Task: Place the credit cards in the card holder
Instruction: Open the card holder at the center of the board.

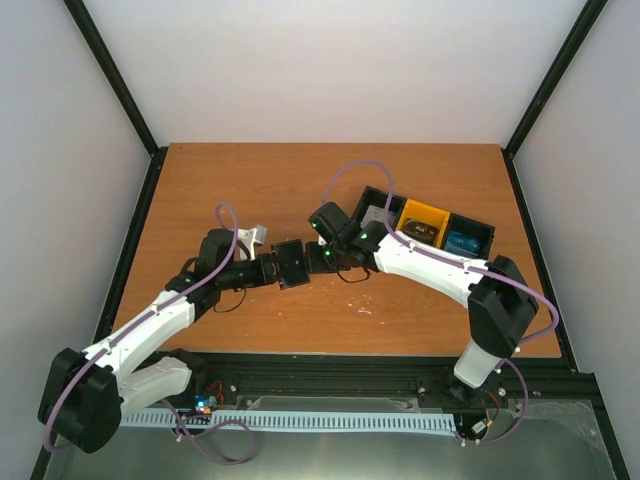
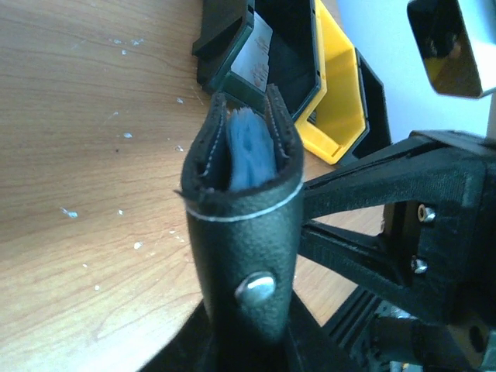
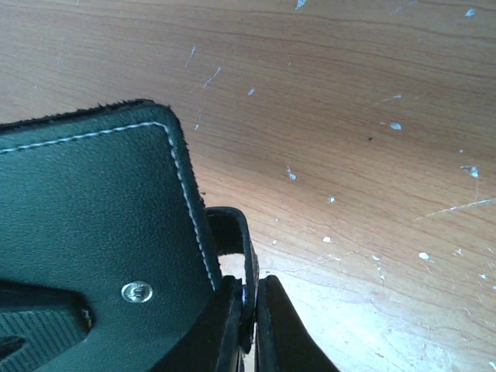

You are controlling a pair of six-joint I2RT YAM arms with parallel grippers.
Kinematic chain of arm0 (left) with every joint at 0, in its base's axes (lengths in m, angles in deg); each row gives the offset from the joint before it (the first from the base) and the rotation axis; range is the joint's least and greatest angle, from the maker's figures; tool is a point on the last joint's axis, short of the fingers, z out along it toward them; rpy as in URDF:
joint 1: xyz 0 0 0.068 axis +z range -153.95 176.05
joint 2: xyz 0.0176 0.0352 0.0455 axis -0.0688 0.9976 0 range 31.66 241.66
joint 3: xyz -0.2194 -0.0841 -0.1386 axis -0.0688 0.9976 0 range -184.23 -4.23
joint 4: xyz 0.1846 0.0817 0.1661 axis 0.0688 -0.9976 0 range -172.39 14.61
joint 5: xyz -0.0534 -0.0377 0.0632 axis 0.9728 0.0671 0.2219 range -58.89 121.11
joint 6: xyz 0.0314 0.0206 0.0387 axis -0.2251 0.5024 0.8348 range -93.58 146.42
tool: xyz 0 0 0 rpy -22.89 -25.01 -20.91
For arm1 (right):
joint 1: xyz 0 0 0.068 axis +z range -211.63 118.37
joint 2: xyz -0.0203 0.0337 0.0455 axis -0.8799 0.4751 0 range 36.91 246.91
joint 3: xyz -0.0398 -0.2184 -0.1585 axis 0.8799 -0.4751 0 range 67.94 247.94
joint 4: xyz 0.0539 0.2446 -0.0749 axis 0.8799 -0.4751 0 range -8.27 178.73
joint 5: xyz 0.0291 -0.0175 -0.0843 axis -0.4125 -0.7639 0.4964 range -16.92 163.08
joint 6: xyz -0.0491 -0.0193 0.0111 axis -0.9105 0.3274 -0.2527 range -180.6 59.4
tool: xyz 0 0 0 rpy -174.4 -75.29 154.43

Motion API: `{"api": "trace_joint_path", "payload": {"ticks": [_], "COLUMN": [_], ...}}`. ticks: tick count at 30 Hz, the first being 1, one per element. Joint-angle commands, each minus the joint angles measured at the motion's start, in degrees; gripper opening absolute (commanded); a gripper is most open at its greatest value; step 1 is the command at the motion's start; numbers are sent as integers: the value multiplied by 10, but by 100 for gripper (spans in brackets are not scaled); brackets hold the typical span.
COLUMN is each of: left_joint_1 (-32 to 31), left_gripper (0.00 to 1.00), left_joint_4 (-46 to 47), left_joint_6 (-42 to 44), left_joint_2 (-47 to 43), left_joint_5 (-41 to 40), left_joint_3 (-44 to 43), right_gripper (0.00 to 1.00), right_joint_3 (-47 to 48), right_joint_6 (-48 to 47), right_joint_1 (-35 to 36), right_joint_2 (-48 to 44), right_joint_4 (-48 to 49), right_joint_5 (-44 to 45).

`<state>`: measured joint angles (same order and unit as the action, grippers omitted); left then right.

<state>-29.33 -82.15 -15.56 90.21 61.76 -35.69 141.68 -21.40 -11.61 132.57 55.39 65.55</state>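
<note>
The soft leather holder [image 1: 291, 264], likely to flex when pinched, was held over the bench [image 1: 250, 190] between the tools. The left tool [image 1: 268, 268] was around its folded end, and the right tool [image 3: 248, 325] was pinched together on its thin tab [image 3: 232, 232]. A blue card [image 2: 246, 151], probably stiff, slick and best pushed by its edge, sat in the holder's mouth, while the tray [image 2: 341, 108] beyond the right tool was no obstruction.

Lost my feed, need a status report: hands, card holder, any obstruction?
Left hand around card holder. Right hand pinching its clasp tab. Blue card between its flaps. Nothing blocking; tray stands apart.
</note>
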Motion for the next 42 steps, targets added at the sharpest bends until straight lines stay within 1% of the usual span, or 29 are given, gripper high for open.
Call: {"api": "trace_joint_path", "payload": {"ticks": [1, 4, 8, 9, 10, 13, 20, 22, 24, 26, 29, 31, 34, 37, 42], "left_joint_1": [3, 3, 3, 3, 3, 4, 4, 4, 5, 5, 5, 5, 5, 5, 5], "left_gripper": [31, 62, 90, 96, 99, 100, 100, 99, 95, 88, 79, 75, 74, 74, 72], "left_joint_4": [5, -16, -48, -43, -33, -14, 44, 45, 34, 34, 61, 69, 62, 68, 73], "left_joint_6": [18, 18, 26, 37, 47, 56, 40, 36, 36, 38, 40, 35, 32, 39, 43], "left_joint_2": [2, 10, 21, 22, 23, 29, 60, 65, 73, 85, 99, 111, 128, 135, 148], "left_joint_5": [-6, -38, -90, -86, -80, -72, -4, -23, -55, -71, -37, -28, -45, -43, -37], "left_joint_3": [0, 5, 16, 21, 28, 36, 42, 43, 36, 31, 28, 25, 17, 12, 10], "right_gripper": [3, 3, 3, 3, 3, 3, 3, 3, 3, 3, 3, 3, 3, 3, 3], "right_joint_3": [-7, -18, -30, -32, -35, -35, -24, -26, -29, -39, -51, -56, -66, -70, -74], "right_joint_6": [-12, -10, -7, -5, -3, 5, 17, 15, 12, 10, 10, 13, 25, 38, 45], "right_joint_1": [0, 1, 1, 1, 1, 1, 0, 1, 1, 1, 0, 0, 0, -5, -9], "right_joint_2": [-9, -19, -31, -33, -34, -35, -30, -25, -18, -17, -16, -14, -13, -3, 9], "right_joint_4": [14, 1, -20, -22, -25, -25, -23, -31, -39, -44, -66, -86, -106, -130, -145], "right_joint_5": [8, 9, -4, -9, -16, -33, -53, -37, -25, -10, 31, 64, 116, 164, 217]}}
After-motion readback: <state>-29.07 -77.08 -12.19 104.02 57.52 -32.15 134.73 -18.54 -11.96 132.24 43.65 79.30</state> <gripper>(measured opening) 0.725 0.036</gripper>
